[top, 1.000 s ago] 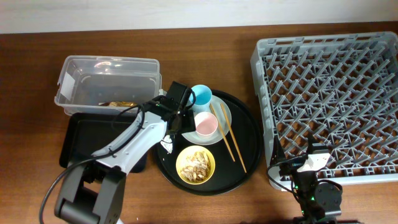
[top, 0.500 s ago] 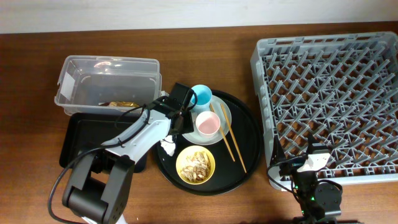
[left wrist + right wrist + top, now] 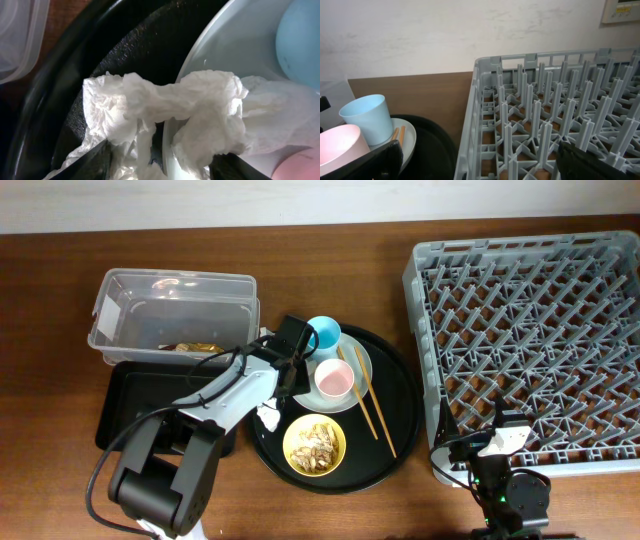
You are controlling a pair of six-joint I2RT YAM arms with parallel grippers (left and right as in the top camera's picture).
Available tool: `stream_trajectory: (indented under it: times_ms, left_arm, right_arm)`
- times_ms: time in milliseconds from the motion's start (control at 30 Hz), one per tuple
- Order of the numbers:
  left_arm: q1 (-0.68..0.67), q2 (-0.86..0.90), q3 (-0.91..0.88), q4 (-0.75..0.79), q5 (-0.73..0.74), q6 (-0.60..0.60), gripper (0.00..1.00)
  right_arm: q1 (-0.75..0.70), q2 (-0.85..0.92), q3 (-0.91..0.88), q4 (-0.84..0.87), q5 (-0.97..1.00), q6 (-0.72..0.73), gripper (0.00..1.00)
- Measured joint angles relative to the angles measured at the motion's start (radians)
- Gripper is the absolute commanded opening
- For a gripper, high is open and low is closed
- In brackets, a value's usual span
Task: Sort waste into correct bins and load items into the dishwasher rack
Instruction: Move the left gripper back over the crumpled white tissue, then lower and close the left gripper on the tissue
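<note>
Down on a crumpled white paper napkin [image 3: 165,100], slumped half over the rim of the pale round plate [image 3: 225,45] and half onto the large round black tray [image 3: 125,50], close by the small light-blue cup [image 3: 300,40]. Straddled by the left end effector [image 3: 160,160], a finger each side with paper against both — cannot tell whether truly pinched. Probably near weightless, soft, collapsing under any squeeze, prone to tear or trail. Best taken at the thick bunched middle — not a loose flap. Over by the large grey plastic dishwasher rack [image 3: 545,125], spread wide and empty: the right end effector [image 3: 480,162].
</note>
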Motion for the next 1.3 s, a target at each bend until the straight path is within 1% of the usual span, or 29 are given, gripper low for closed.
stream_trajectory:
  times_ms: [100, 167, 200, 433, 567, 600, 633, 667, 700, 733, 767, 833, 900, 933, 1000, 1033, 1133, 1233, 1300]
  left_arm:
    - [0.000, 0.000, 0.000, 0.001, -0.002, -0.002, 0.36]
    - [0.000, 0.000, 0.003, 0.001, -0.002, -0.002, 0.28]
    - [0.000, 0.000, 0.005, 0.001, -0.002, 0.002, 0.27]
    - [0.000, -0.024, 0.008, 0.000, -0.002, 0.000, 0.27]
    - [0.000, -0.069, 0.009, -0.002, -0.002, -0.001, 0.21]
    - [0.000, -0.084, 0.010, -0.002, -0.002, 0.000, 0.21]
    - [0.000, -0.087, 0.010, -0.002, -0.002, 0.000, 0.26]
    - [0.000, -0.089, 0.010, -0.003, -0.002, 0.000, 0.37]
    - [0.000, -0.089, 0.011, -0.007, -0.002, -0.003, 0.45]
    - [0.000, -0.089, 0.011, -0.011, -0.004, 0.001, 0.64]
    - [0.000, -0.089, 0.011, -0.014, -0.010, 0.000, 0.72]
    - [0.000, -0.089, 0.011, -0.016, -0.025, 0.000, 0.76]
    - [0.000, -0.089, 0.011, -0.007, -0.034, -0.003, 0.77]
    - [0.000, -0.089, 0.011, 0.014, -0.041, -0.004, 0.74]
    - [0.000, -0.089, 0.011, 0.033, -0.045, -0.004, 0.66]
    - [0.000, -0.089, 0.011, 0.047, -0.047, -0.006, 0.63]
    - [0.000, -0.089, 0.011, 0.060, -0.048, -0.004, 0.62]
    - [0.000, -0.089, 0.011, 0.063, -0.048, -0.003, 0.54]
    - [0.000, -0.089, 0.011, 0.070, -0.048, -0.002, 0.53]
  right_arm:
    - [0.000, 0.000, 0.000, 0.000, 0.000, -0.001, 0.98]
    - [0.000, 0.000, 0.000, 0.000, 0.000, 0.000, 0.98]
    - [0.000, 0.000, 0.000, 0.000, 0.000, -0.001, 0.98]
    - [0.000, 0.000, 0.000, 0.000, 0.000, -0.001, 0.98]
    - [0.000, 0.000, 0.000, 0.000, 0.000, 0.000, 0.98]
    - [0.000, 0.000, 0.000, 0.000, 0.000, -0.001, 0.98]
    - [0.000, 0.000, 0.000, 0.000, 0.000, 0.000, 0.98]
    - [0.000, 0.000, 0.000, 0.000, 0.000, 0.000, 0.98]
    - [0.000, 0.000, 0.000, 0.000, 0.000, 0.000, 0.98]
    - [0.000, 0.000, 0.000, 0.000, 0.000, -0.001, 0.98]
    - [0.000, 0.000, 0.000, 0.000, 0.000, -0.001, 0.98]
    - [0.000, 0.000, 0.000, 0.000, 0.000, -0.001, 0.99]
    - [0.000, 0.000, 0.000, 0.000, 0.000, 0.000, 0.98]
    - [0.000, 0.000, 0.000, 0.000, 0.000, 0.000, 0.98]
    - [0.000, 0.000, 0.000, 0.000, 0.000, -0.001, 0.98]
    - [0.000, 0.000, 0.000, 0.000, 0.000, 0.000, 0.98]
    - [0.000, 0.000, 0.000, 0.000, 0.000, 0.000, 0.98]
    - [0.000, 0.000, 0.000, 0.000, 0.000, 0.000, 0.98]
    - [0.000, 0.000, 0.000, 0.000, 0.000, -0.001, 0.98]
